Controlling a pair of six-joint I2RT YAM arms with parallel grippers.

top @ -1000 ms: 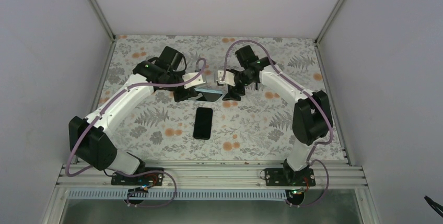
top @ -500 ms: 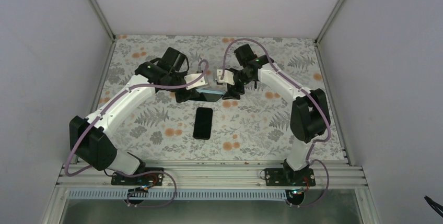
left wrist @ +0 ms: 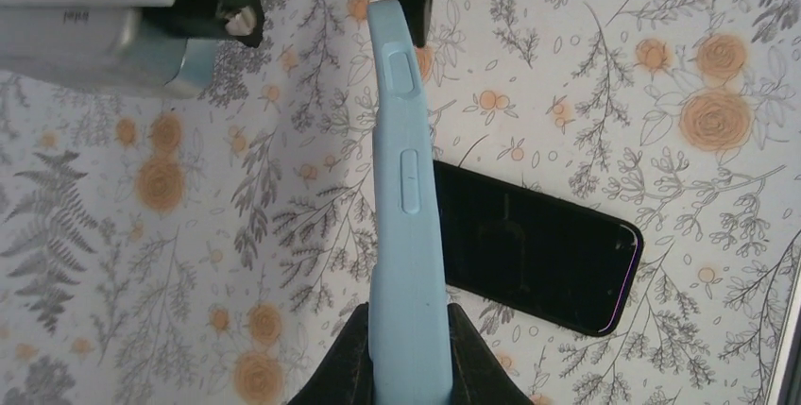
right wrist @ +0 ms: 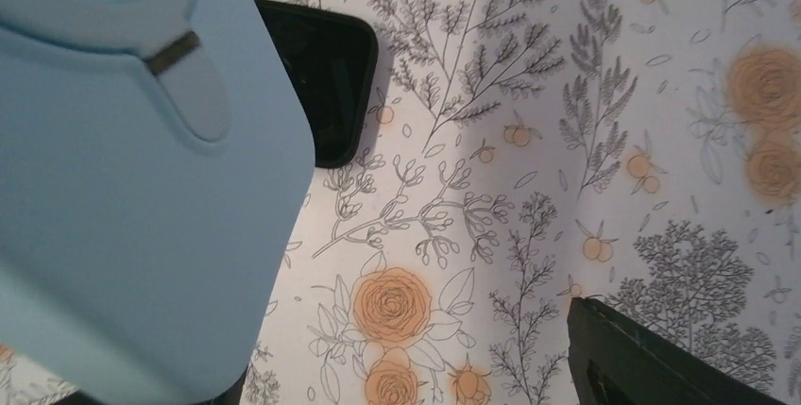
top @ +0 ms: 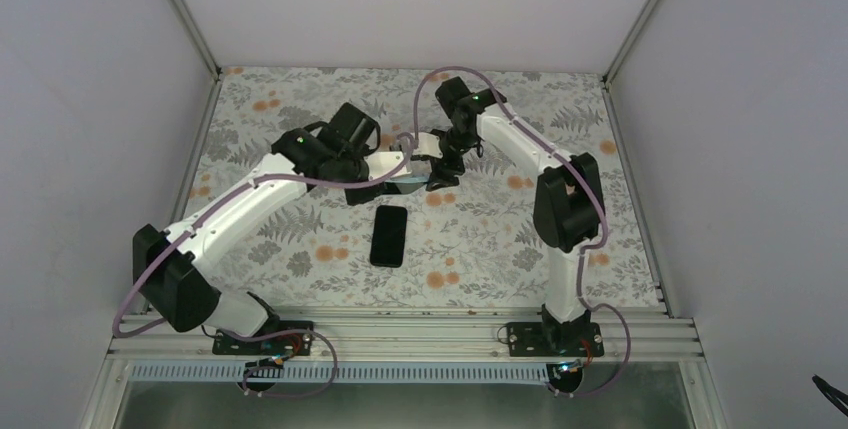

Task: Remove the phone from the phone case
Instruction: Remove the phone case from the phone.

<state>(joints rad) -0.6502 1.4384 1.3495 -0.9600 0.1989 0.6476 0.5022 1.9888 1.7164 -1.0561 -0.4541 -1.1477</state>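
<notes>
The black phone lies flat on the floral table, out of its case; it also shows in the left wrist view and the right wrist view. The empty light blue case hangs in the air behind it. My left gripper is shut on the case, which stands edge-on between the fingers. My right gripper is open. The case lies against its left side, and its right finger stands well apart from it.
The floral mat covers the table, with metal frame posts and grey walls round it. A rail runs along the near edge by the arm bases.
The left arm has moved only a little and turned the case slightly. The right arm has folded in, and its gripper is still open beside the case's end.
</notes>
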